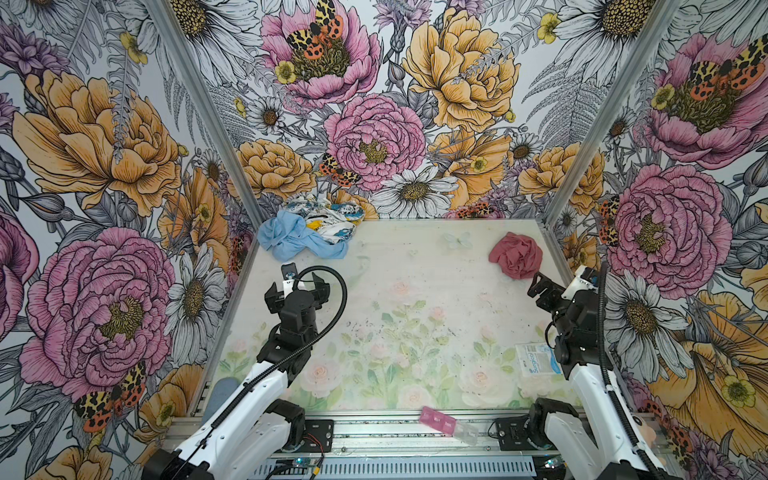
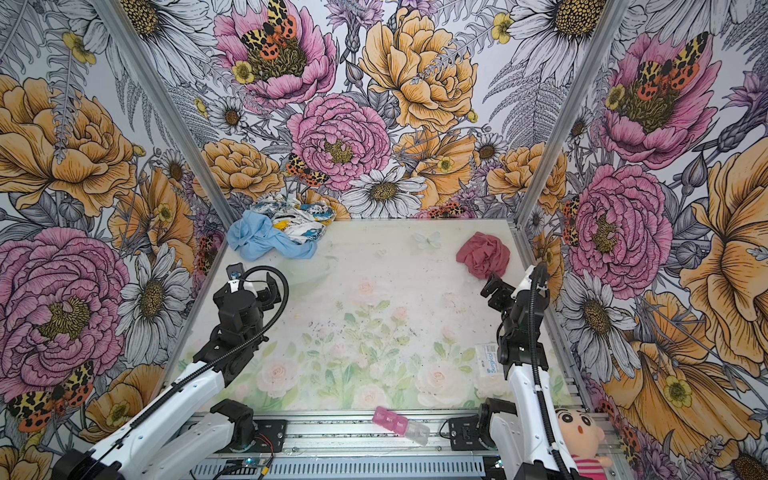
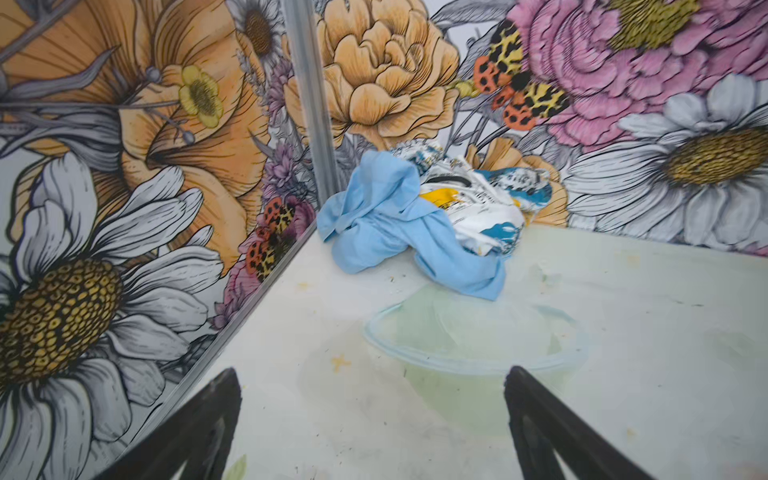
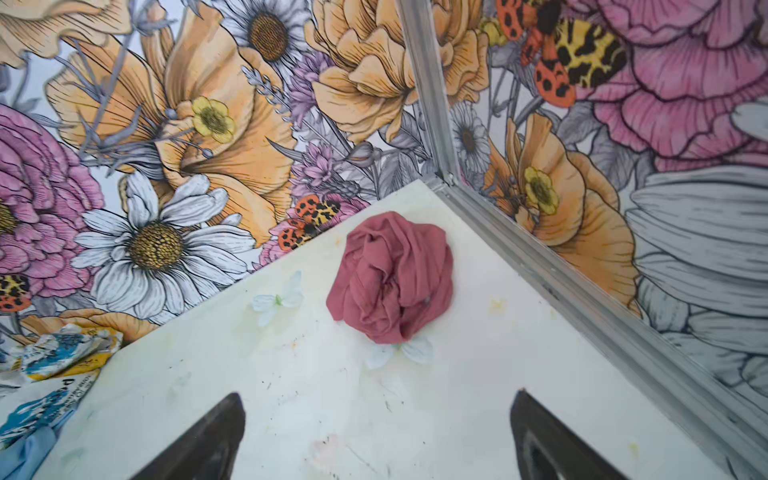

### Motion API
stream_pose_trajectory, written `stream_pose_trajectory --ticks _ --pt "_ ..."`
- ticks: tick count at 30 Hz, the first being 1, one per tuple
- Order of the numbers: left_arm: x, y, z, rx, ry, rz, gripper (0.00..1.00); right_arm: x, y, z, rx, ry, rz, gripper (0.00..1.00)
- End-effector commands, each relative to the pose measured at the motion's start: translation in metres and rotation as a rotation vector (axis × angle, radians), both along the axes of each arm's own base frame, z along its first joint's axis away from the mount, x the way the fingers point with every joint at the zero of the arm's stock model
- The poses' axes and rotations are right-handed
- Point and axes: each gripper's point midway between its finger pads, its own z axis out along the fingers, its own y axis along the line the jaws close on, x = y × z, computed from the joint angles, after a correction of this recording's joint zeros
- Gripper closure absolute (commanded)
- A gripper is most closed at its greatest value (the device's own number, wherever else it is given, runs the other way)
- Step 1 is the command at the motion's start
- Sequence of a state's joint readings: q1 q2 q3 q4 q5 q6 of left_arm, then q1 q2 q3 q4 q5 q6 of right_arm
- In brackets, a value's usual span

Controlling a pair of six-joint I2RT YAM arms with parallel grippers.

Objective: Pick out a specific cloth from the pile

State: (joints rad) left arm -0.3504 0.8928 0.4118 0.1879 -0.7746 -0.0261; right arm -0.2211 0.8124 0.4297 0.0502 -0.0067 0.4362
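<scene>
The rose-red cloth (image 1: pixel 516 254) (image 2: pixel 484 254) (image 4: pixel 390 278) lies crumpled by itself on the table near the back right corner. The pile (image 1: pixel 307 232) (image 2: pixel 280 232) (image 3: pixel 419 216) sits in the back left corner, a light blue cloth tangled with a white blue-yellow printed one. My right gripper (image 1: pixel 538 284) (image 2: pixel 492 284) (image 4: pixel 378 395) hovers just in front of the rose-red cloth, open, with nothing between its fingers. My left gripper (image 1: pixel 298 286) (image 2: pixel 249 286) (image 3: pixel 373 372) is open and empty, a short way in front of the pile.
A white and blue packet (image 1: pixel 536 359) lies by the right arm. A pink plastic piece (image 1: pixel 440 419) rests on the front rail. A plush doll (image 2: pixel 582 432) sits at the front right. Flowered walls and aluminium posts (image 4: pixel 428 91) close in three sides.
</scene>
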Motion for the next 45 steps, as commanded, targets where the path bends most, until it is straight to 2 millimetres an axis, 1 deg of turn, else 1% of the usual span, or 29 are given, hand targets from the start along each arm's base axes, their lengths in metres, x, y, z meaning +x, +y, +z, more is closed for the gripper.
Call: stream_pose_trajectory --ticks 1,3,6,8,10,13,14,15,17,19,21,23,25,26,27,29,30,31,32,33,34,36,40,45 --pt "-0.009 0.03 0.019 0.018 -0.183 0.216 0.01 0.0 -0.009 0.004 -0.107 -0.012 -0.039 0.0" --pt "-0.003 0.032 0.006 0.057 -0.192 0.21 0.01 0.001 -0.006 -0.005 -0.161 0.009 -0.014 0.0" --pt "0.011 0.034 -0.013 0.14 -0.144 0.212 0.01 0.004 0.0 -0.022 -0.217 0.063 0.036 0.01" --pt "0.023 0.027 -0.024 0.133 -0.146 0.156 0.01 0.007 0.004 -0.036 -0.223 0.093 0.06 0.0" --pt "0.035 0.017 -0.034 0.093 -0.164 0.075 0.01 0.011 0.009 -0.047 -0.197 0.082 0.074 0.0" --pt "0.046 0.017 -0.046 0.056 -0.172 0.031 0.01 0.021 0.017 -0.06 -0.162 0.056 0.097 0.01" --pt "0.047 0.02 -0.048 0.054 -0.182 0.041 0.01 0.026 0.018 -0.062 -0.159 0.05 0.103 0.01" --pt "0.048 0.019 -0.049 0.052 -0.172 0.035 0.01 0.032 0.021 -0.064 -0.158 0.064 0.121 0.01" --pt "0.055 0.01 -0.055 0.042 -0.129 -0.047 0.01 0.044 0.028 -0.06 -0.189 0.041 0.152 0.01" --pt "0.061 0.011 -0.055 0.035 -0.128 -0.066 0.01 0.054 0.028 -0.056 -0.213 0.001 0.154 0.0" --pt "0.063 0.012 -0.059 0.014 -0.103 -0.081 0.01 0.064 0.03 -0.051 -0.235 -0.033 0.165 0.01" --pt "0.062 0.014 -0.058 -0.006 -0.126 -0.104 0.01 0.071 0.031 -0.053 -0.275 -0.019 0.181 0.01" --pt "0.059 0.012 -0.059 -0.017 -0.149 -0.139 0.01 0.074 0.035 -0.048 -0.316 -0.073 0.203 0.0" --pt "0.058 0.01 -0.062 -0.021 -0.146 -0.159 0.01 0.075 0.034 -0.053 -0.312 -0.062 0.2 0.01" --pt "0.06 0.008 -0.07 -0.025 -0.127 -0.18 0.01 0.076 0.036 -0.057 -0.314 -0.063 0.208 0.0" --pt "0.063 0.007 -0.068 -0.007 -0.159 -0.181 0.01 0.075 0.041 -0.063 -0.325 -0.098 0.233 0.0" --pt "0.064 0.008 -0.071 -0.018 -0.128 -0.18 0.01 0.074 0.042 -0.068 -0.326 -0.107 0.231 0.0" --pt "0.066 0.011 -0.074 -0.029 -0.1 -0.168 0.01 0.075 0.041 -0.065 -0.326 -0.136 0.223 0.01" --pt "0.069 0.012 -0.074 -0.033 -0.098 -0.161 0.01 0.074 0.039 -0.068 -0.317 -0.104 0.215 0.01" --pt "0.072 0.014 -0.074 -0.032 -0.101 -0.152 0.01 0.078 0.035 -0.071 -0.31 -0.07 0.203 0.0" --pt "0.073 0.014 -0.074 -0.035 -0.09 -0.154 0.01 0.085 0.036 -0.073 -0.31 -0.057 0.208 0.01" --pt "0.075 0.013 -0.075 -0.036 -0.081 -0.157 0.01 0.087 0.041 -0.076 -0.323 -0.024 0.232 0.0" --pt "0.079 0.016 -0.077 -0.045 -0.065 -0.153 0.01 0.088 0.042 -0.075 -0.33 -0.024 0.227 0.0" --pt "0.079 0.016 -0.077 -0.047 -0.062 -0.154 0.01 0.088 0.042 -0.074 -0.333 -0.026 0.226 0.0"
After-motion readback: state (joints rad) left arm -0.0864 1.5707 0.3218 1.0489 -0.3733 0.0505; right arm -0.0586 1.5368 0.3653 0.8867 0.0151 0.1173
